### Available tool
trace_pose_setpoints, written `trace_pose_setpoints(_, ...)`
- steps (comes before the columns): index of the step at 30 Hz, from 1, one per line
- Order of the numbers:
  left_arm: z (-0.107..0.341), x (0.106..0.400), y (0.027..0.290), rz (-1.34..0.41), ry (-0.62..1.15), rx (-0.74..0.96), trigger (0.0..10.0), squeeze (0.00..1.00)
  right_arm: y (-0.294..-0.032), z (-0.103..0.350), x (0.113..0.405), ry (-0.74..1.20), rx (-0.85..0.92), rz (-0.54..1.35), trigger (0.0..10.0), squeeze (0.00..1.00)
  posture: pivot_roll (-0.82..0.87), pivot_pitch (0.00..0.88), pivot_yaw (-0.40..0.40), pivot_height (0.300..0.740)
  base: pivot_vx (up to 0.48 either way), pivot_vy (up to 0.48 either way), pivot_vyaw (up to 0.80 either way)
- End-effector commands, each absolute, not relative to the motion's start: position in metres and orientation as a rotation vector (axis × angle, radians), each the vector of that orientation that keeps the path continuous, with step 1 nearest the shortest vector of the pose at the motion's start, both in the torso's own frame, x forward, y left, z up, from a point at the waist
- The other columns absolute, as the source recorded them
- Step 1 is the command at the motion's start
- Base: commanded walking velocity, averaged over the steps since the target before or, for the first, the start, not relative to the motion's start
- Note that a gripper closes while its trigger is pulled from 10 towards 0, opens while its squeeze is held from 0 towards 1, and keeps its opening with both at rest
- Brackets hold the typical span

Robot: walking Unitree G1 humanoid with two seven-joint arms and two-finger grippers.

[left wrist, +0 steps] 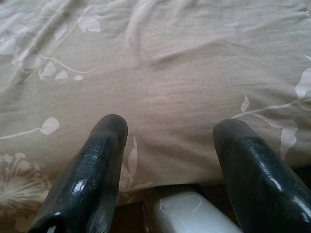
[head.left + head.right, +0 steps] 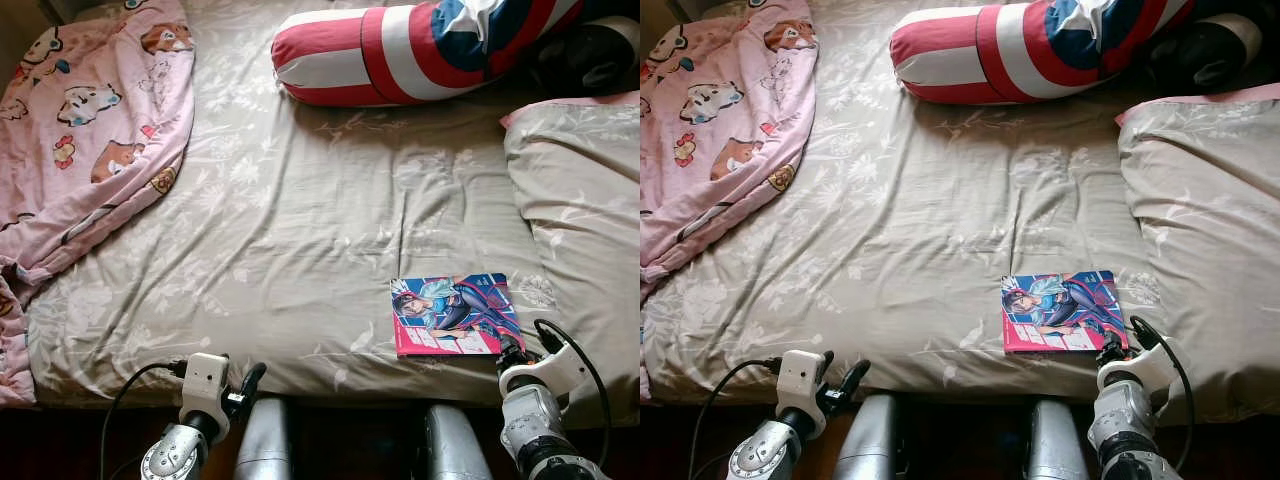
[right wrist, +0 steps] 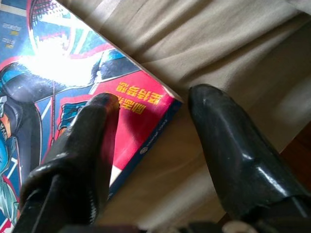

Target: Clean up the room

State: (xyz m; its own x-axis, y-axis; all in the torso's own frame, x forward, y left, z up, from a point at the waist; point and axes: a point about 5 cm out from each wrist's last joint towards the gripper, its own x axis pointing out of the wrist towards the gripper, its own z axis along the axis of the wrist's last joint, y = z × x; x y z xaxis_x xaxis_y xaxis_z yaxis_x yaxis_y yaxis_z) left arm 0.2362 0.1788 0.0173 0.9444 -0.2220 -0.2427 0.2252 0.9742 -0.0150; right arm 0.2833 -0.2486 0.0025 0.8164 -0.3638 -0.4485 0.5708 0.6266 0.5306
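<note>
- Bed (image 2: pixel 300 220) spans the head frames, its grey-tan floral sheet rumpled, likely from use, so the room does need tidying.
- Blanket (image 2: pixel 90 110), pink with cartoon animals, lies bunched at the upper left and spills over the bed's edge.
- Bolster (image 2: pixel 400 50), striped red, white and blue, lies across the top centre; a pillow (image 2: pixel 580 190) in the same floral cloth sits at the right.
- Book (image 2: pixel 455 315), thin, glossy, with a comic-style figure on a blue and pink cover, lies flat at the lower right, near the bed's front edge.
- Right gripper (image 3: pixel 153 102) is at the book's near corner, fingers parted, one over the pink cover and one over bare sheet; it holds nothing, and seems lined up to pinch that corner.
- Left gripper (image 1: pixel 170 131) sits at the lower left by the bed's edge, fingers wide apart and empty, apparently idle.
</note>
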Motion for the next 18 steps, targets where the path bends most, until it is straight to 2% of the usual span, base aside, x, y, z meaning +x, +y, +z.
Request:
trace_pose_setpoints(1,0.009,0.229,0.182,-0.219,0.286,0.032,10.0,0.0,-0.244,-0.009,0.273,0.357,0.709,-0.561,10.0,1.0,0.15,0.259,0.124,0.622,0.0,0.0,0.0)
trace_pose_setpoints(6,0.009,0.234,0.179,-0.216,0.28,0.025,10.0,0.0,-0.239,-0.011,0.27,0.333,0.686,-0.552,10.0,1.0,0.14,0.239,0.115,0.622,0.0,0.0,0.0)
trace_pose_setpoints(13,0.009,0.247,0.171,-0.213,0.264,0.005,10.0,0.0,-0.247,-0.002,0.266,0.23,0.513,-0.534,10.0,1.0,0.1,0.188,0.082,0.622,0.0,0.0,0.0)
trace_pose_setpoints(14,0.009,0.249,0.171,-0.212,0.261,0.001,10.0,0.0,-0.247,-0.001,0.265,0.213,0.481,-0.525,10.0,0.95,0.09,0.184,0.08,0.622,0.0,0.0,0.0)
trace_pose_setpoints(15,0.009,0.25,0.17,-0.208,0.257,-0.003,10.0,0.0,-0.248,0.001,0.265,0.198,0.455,-0.523,10.0,0.34,0.09,0.173,0.073,0.622,0.0,0.0,0.0)
trace_pose_setpoints(16,0.008,0.252,0.169,-0.204,0.256,-0.008,10.0,0.0,-0.249,0.004,0.265,0.176,0.421,-0.521,10.0,0.0,0.08,0.161,0.068,0.622,0.0,0.0,0.0)
trace_pose_setpoints(18,0.008,0.253,0.168,-0.203,0.257,-0.01,10.0,0.0,-0.25,0.006,0.264,0.156,0.389,-0.518,10.0,0.0,0.08,0.161,0.068,0.622,0.0,0.0,0.0)
